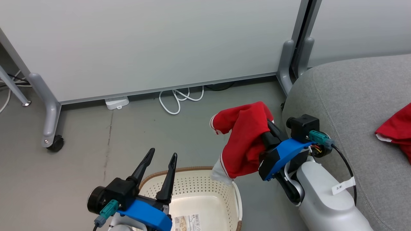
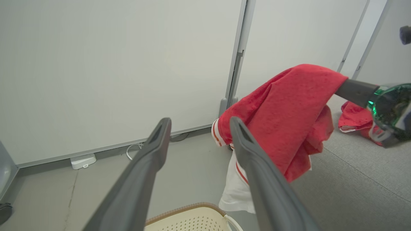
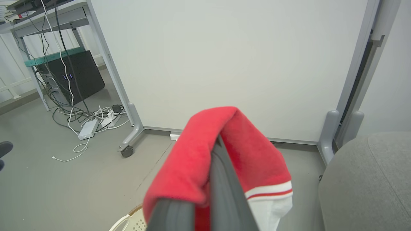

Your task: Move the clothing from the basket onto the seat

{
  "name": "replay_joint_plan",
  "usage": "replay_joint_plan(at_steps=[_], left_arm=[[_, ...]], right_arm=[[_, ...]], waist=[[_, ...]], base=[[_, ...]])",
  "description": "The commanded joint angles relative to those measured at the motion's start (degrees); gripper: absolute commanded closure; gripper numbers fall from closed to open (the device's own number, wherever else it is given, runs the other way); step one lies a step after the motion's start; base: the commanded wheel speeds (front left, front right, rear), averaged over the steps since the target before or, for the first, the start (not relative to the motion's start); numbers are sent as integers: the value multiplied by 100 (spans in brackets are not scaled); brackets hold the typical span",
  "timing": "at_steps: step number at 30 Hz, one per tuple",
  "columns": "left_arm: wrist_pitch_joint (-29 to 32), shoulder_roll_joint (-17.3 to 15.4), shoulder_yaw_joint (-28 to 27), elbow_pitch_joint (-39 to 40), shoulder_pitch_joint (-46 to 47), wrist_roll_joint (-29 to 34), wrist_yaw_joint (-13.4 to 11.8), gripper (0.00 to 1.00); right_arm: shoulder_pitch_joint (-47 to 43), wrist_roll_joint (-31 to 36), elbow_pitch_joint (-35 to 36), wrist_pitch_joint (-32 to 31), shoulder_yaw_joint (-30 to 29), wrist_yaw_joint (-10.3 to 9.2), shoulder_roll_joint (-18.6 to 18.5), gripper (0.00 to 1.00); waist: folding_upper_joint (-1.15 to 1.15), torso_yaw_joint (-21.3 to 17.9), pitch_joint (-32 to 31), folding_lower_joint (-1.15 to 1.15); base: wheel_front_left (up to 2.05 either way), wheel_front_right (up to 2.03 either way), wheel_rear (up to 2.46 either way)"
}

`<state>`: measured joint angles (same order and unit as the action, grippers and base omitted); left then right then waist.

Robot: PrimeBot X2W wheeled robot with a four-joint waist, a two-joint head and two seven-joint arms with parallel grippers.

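Over on the left a dull grey partition leg ends in a black caster (image 1: 56,143). A loop of white cable (image 1: 179,98) lies on the smooth floor under the panel. The left gripper (image 1: 163,152) hangs above the basket (image 1: 205,187), its two tapered dark fingers spread apart with nothing between them. The basket is cream plastic punched with rows of small holes, and its rim is a brown woven-look band. Its near part is cut off by the bottom edge, and a paper label (image 1: 188,223) shows on the base (too small to read).

Right of it, up above the basket's right rim, a red garment (image 1: 245,141) of soft, nubbly cloth droops in folds. It has white stripe trim at a cuff, and a white panel hangs lowest. It is draped over the right gripper (image 1: 269,134), whose fingertips are buried in the cloth. In the right wrist view the fingers stand close together, pinching red fabric between them.

Furthest right is the seat (image 1: 346,106), grey woven upholstery with a rounded edge and a stitched seam. A second red garment (image 1: 396,128) lies crumpled on it, partly cut off by the frame.
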<state>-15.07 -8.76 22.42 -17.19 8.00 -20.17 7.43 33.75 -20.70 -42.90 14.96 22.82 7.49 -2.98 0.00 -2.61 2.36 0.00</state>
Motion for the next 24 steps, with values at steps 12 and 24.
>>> replay_joint_plan(at_steps=[12, 24], left_arm=[[-15, 77, -165, 66, -165, 99, 10, 0], [-15, 40, -252, -54, -142, 92, 9, 0]], right_arm=[[-127, 22, 54, 34, -52, 1, -34, 100], [-110, -18, 93, -6, 20, 1, -34, 100]], waist=[[0, -86, -22, 0], [0, -828, 45, 0]], base=[[0, 0, 0], [0, 0, 0]])
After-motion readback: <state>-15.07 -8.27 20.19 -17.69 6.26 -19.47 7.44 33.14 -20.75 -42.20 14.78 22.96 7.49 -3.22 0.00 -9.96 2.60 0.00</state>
